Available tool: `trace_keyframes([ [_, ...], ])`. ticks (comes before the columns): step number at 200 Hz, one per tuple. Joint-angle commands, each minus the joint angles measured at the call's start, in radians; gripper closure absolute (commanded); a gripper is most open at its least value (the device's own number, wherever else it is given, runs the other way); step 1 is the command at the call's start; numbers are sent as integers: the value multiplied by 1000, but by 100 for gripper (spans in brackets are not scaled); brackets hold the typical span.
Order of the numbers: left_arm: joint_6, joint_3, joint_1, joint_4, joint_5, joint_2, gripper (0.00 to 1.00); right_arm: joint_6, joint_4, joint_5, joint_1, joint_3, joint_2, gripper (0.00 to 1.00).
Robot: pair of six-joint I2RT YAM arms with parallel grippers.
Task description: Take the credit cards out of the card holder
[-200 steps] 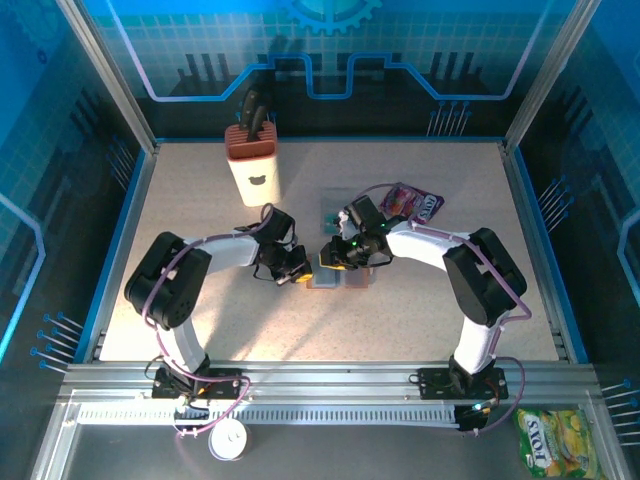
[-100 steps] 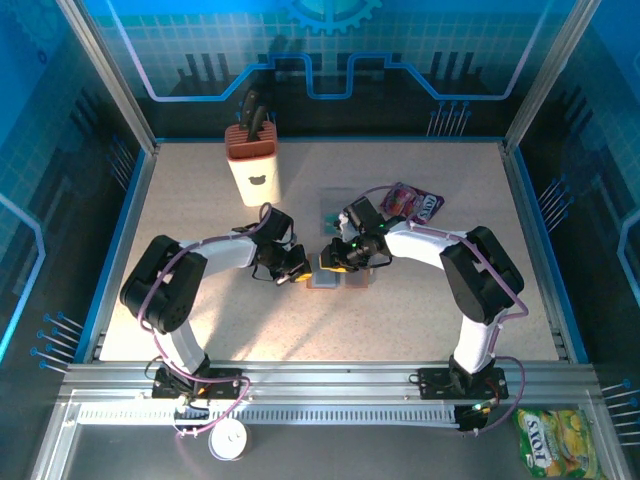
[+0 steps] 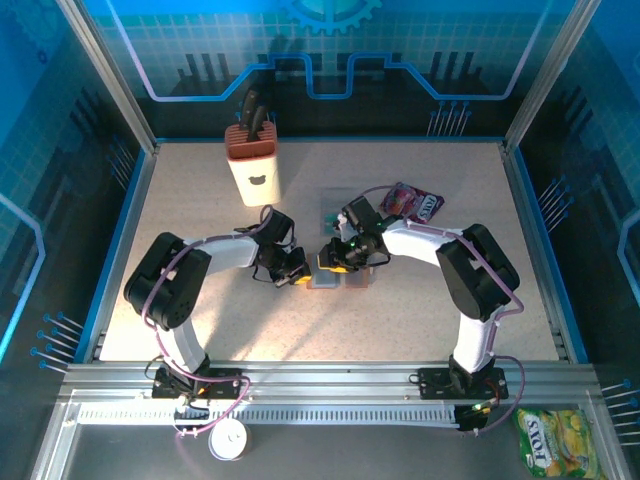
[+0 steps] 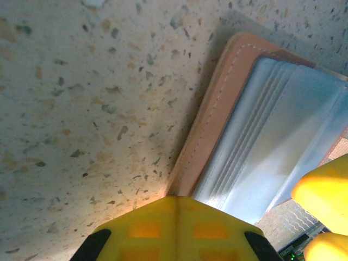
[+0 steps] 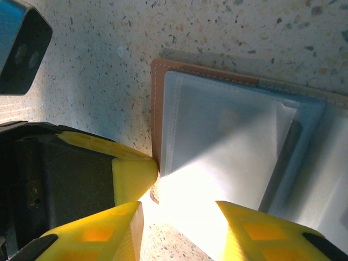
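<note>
The card holder point(image 3: 342, 279) lies open and flat mid-table, with a tan rim point(image 4: 217, 109) and a blue-grey inside point(image 5: 228, 125). My left gripper point(image 4: 179, 202) is shut, and its yellow tip point(image 5: 134, 176) presses against the holder's left rim corner. My right gripper point(image 5: 179, 223) hovers low over the same corner, open. One of its fingers point(image 5: 103, 234) is above the bare table and the other over the blue-grey pocket panel. A small teal credit card point(image 3: 330, 215) lies flat on the table just behind the right gripper. I cannot tell whether the pockets hold cards.
A purple snack packet point(image 3: 412, 203) lies behind the right arm. A white and brown knife block point(image 3: 253, 160) stands at the back left. Both forearms meet over the table's middle, and a blue rail point(image 3: 325, 140) edges the table.
My right gripper's jaws have spread a little wider over the holder's corner. The left gripper stays shut in place, and the holder has not shifted.
</note>
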Motion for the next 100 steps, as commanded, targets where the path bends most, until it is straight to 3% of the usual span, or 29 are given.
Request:
trace_keyframes([
  [1, 6, -13, -6, -51, -24, 16, 94, 6, -23, -19, 3, 28, 27, 60],
  [100, 10, -5, -6, -64, -30, 14, 95, -10, -98, 6, -1, 49, 57, 57],
])
